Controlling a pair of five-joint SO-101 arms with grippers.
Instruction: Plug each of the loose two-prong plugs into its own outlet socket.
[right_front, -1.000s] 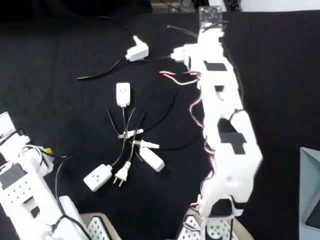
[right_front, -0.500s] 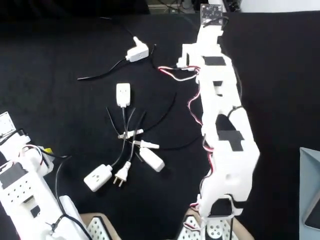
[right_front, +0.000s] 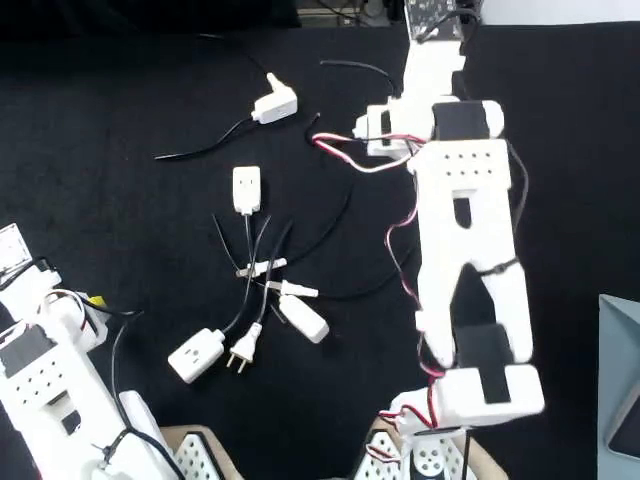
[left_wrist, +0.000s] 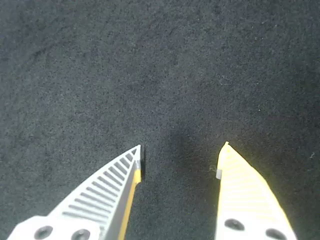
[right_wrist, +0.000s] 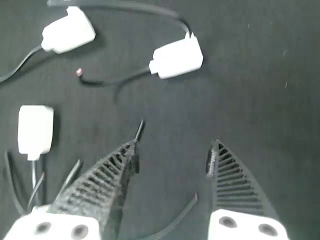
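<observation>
though loose, rounded white two-prong plug (right_front: 244, 350)

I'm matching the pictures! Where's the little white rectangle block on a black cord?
High view: small white rectangular block, middle of the black table.
Right wrist view: block beside the open right hand.
Left wrist view: black table under the left hand.
Shared landmark: white angled plug.

Approx 5 white socket blocks (right_front: 272, 103) (right_front: 246, 188) (right_front: 195, 357) (right_front: 303, 318) (right_wrist: 175, 59), 3 slim plugs (right_front: 243, 352) (right_front: 260, 267) (right_front: 292, 289), 2 arms (right_front: 465, 230) (right_front: 45, 385).
</observation>
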